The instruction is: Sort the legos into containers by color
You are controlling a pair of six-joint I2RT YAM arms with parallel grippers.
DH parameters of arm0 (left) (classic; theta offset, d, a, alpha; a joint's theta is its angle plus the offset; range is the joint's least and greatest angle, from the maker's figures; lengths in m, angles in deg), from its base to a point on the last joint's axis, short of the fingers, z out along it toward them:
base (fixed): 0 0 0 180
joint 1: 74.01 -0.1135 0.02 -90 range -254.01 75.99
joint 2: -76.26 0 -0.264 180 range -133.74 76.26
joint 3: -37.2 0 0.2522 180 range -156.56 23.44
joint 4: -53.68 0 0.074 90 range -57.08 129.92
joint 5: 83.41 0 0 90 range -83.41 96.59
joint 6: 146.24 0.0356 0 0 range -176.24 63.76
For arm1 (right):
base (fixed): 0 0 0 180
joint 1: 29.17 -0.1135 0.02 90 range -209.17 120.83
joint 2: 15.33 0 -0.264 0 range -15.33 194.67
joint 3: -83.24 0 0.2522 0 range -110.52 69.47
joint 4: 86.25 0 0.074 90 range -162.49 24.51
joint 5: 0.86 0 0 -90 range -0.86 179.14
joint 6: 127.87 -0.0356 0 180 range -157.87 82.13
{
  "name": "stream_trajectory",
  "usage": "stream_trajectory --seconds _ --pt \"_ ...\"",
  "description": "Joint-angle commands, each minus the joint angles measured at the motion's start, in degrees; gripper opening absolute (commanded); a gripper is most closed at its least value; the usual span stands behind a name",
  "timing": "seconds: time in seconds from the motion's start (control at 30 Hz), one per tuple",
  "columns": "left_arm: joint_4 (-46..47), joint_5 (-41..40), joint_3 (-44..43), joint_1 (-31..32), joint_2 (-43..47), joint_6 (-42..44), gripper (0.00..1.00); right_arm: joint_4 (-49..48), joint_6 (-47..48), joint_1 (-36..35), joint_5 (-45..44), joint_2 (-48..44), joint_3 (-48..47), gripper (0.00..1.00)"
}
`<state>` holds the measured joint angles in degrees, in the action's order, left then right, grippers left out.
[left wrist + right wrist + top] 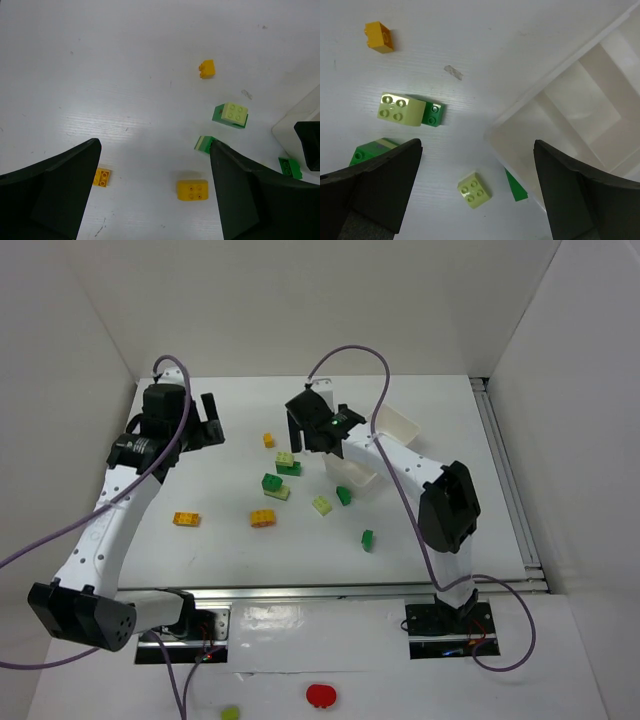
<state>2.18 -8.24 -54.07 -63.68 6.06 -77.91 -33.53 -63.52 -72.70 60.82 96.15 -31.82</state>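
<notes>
White table [230,550]: right arm [445,502] hides part of the tray [402,423]. Left gripper [154,145] and right gripper [476,145] have fingers spread and empty. Legos [263,518] lie scattered.

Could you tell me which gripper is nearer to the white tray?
Right. The right gripper hovers open at the edge of the white tray; the left gripper is well off to the tray's left, beyond the scattered bricks.
</notes>
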Motion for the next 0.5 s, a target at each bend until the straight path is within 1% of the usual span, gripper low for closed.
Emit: stream_trajectory --seconds 0.0,0.13,0.2,0.33,0.47 --pt "0.5 3.5 -1.1 -1.4 -0.3 -1.4 0.99 1.3 0.3 -1.2 -1.7 2.4 -4.6 1.00" --pt "0.5 4.1 -1.1 -2.4 -1.3 -2.0 0.99 1.8 1.0 -2.4 -1.8 3.5 -6.2 1.00" --pt "0.5 6.2 -1.1 -2.9 -1.3 -3.0 0.99 1.3 2.3 -2.4 -0.7 4.1 -7.1 1.00" --pt "0.5 9.5 0.0 -4.9 -0.6 -4.3 0.99 -4.0 4.8 -2.4 3.5 4.1 -7.8 1.00" --pt "-2.9 8.0 0.0 -6.0 0.0 -6.4 0.99 -7.6 7.7 -2.4 5.5 7.0 -11.9 0.98"
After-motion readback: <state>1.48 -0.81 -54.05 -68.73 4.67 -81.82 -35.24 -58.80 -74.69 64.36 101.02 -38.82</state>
